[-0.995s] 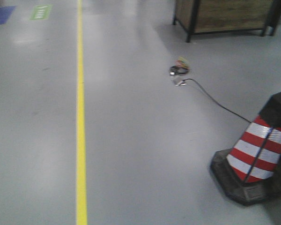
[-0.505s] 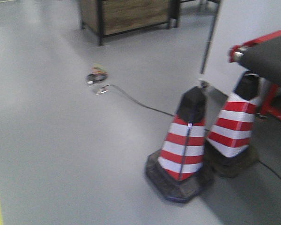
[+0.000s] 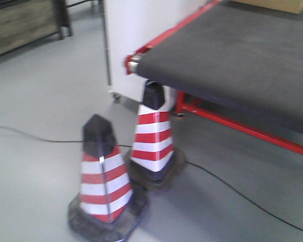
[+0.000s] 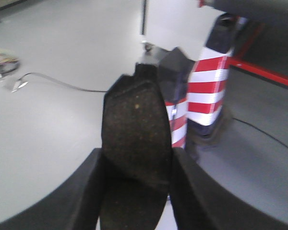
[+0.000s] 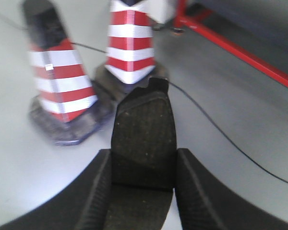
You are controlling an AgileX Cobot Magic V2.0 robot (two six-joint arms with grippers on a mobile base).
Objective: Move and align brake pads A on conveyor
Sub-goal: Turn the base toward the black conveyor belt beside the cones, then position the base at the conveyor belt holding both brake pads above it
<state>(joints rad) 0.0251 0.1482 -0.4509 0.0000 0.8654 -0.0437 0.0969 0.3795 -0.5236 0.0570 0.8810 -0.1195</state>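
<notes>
The glossy grey floor (image 3: pixel 35 101) fills most of the front view. To the right stands the conveyor (image 3: pixel 232 55), a matte dark-grey felt-like belt with a red side edge, a red tube frame and a metal roller end. A flat white panel (image 3: pixel 126 30) rises behind its corner.

Two traffic cones, banded red and white with black tips and black rubbery bases, stand just beside each other: the far cone (image 3: pixel 152 136) below the belt's corner, the near cone (image 3: pixel 103 176) with a small pale sticker, too blurred to read. A thin black cable (image 3: pixel 232 191) snakes across the floor.

The left claw (image 4: pixel 137 163) clamps the left brake pad (image 4: pixel 134 129) edgewise, a curved oblong with a grainy dark face. The right claw (image 5: pixel 143 163) likewise grips the right brake pad (image 5: pixel 144 124). Both pads hang over the floor near the cones, off the belt.
</notes>
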